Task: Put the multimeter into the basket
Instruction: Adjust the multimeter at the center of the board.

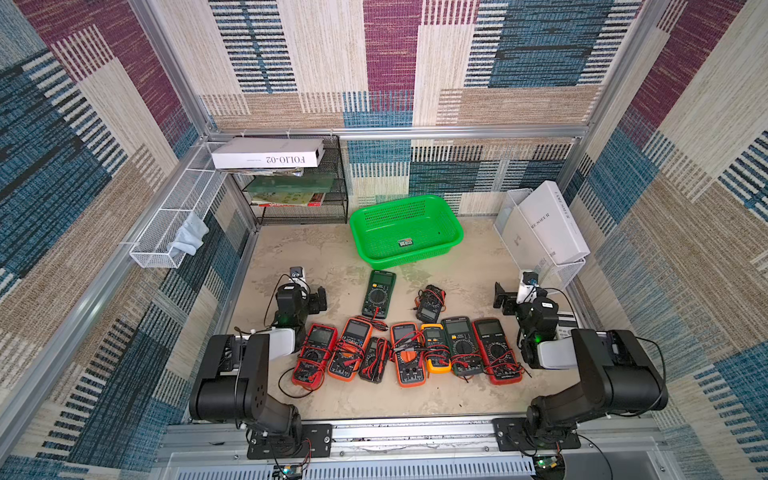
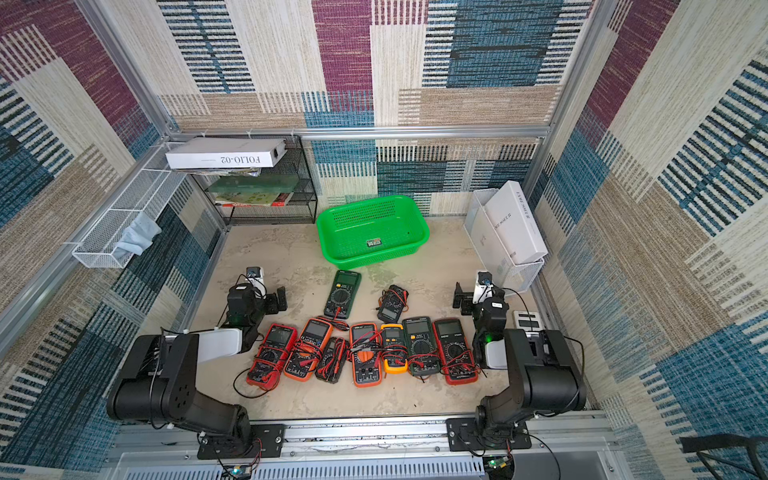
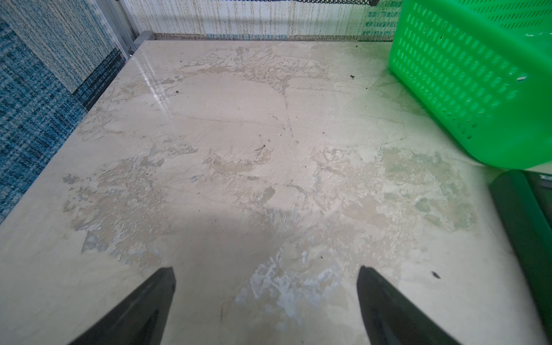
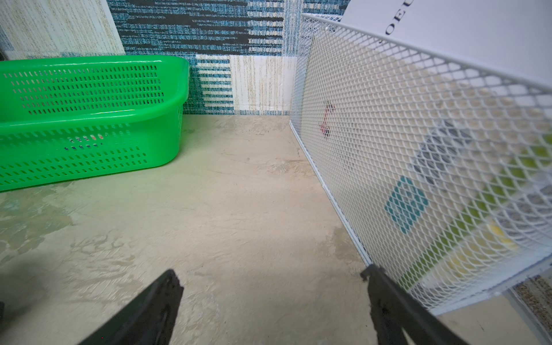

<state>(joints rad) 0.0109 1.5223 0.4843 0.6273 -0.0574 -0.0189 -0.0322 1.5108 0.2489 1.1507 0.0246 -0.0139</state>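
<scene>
The bright green basket [image 1: 386, 243] [image 2: 353, 245] stands with nothing in it at the back middle of the table. Several multimeters lie in a row near the front, from a red one [image 1: 316, 353] to another red one [image 1: 496, 351]. A dark green multimeter [image 1: 378, 294] and a small black one [image 1: 430, 303] lie apart, closer to the basket. My left gripper [image 1: 318, 300] [image 3: 265, 274] is open over bare table, left of the dark green multimeter [image 3: 525, 224]. My right gripper [image 1: 505, 299] [image 4: 271, 274] is open too, holding nothing, beside the white mesh bin [image 4: 418, 149].
A black mesh shelf rack [image 1: 299, 187] with books and a white box [image 1: 268, 153] fills the back left corner. A white wire bin [image 1: 174, 224] hangs on the left wall. The white mesh bin [image 1: 544, 266] holds white boxes at the right. A small white device [image 1: 565, 324] lies behind the right arm.
</scene>
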